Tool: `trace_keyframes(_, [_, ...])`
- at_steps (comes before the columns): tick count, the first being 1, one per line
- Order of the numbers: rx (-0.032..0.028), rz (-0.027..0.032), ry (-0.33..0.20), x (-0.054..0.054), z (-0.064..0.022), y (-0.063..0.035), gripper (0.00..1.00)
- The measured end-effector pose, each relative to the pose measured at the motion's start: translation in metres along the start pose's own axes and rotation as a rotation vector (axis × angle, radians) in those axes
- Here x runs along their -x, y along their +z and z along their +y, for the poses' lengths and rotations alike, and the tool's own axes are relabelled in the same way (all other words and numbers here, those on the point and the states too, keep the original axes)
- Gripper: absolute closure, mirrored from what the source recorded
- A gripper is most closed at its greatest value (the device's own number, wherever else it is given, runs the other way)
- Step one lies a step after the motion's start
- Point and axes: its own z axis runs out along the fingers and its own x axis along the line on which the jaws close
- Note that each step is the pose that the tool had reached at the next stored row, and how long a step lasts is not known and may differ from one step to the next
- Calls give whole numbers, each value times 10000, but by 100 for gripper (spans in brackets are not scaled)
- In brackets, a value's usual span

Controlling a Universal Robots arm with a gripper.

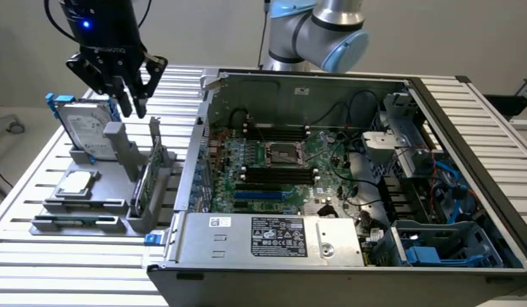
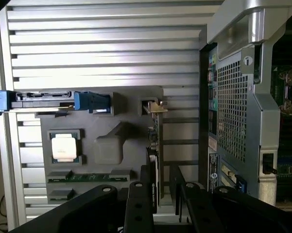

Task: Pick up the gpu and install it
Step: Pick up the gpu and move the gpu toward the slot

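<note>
My claw hangs spread and empty, fingers pointing down, high over the far end of the grey holder that sits on the slatted table, at the exterior view's left of the open computer case.

The gpu is not yet lifted. It stands on edge in a slot along the holder's right side, the side closest to the case. It is a thin card whose long axis runs from far to near, parallel to the case wall. From my claw it lies straight down and a little nearer, well apart from my fingertips. In the wrist view I look down on its narrow top edge, which runs into the gap between my two dark fingers. I judge that my opening is about lined up across the card's thickness.

The hard drive with blue rails leans just to the left of my claw. The cpu chip lies flat, nearer and further left. The motherboard is exposed inside the case.
</note>
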Motion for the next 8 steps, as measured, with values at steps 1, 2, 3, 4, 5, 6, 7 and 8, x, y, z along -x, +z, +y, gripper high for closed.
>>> trace_keyframes(1, [0, 0, -3, 0, -10, 17, 70])
trace_keyframes(2, [0, 0, -11, 1, -20, 36, 70])
trace_keyframes(3, [-1, 1, -22, 1, -28, 54, 70])
trace_keyframes(4, [-1, 0, -34, 1, -35, 73, 70])
trace_keyframes(5, [0, 0, -46, 2, -43, 91, 70])
trace_keyframes(6, [-1, 0, -59, 2, -50, 109, 70])
trace_keyframes(7, [0, -1, -72, 3, -57, 127, 70])
trace_keyframes(8, [0, -1, -86, 3, -65, 145, 70])
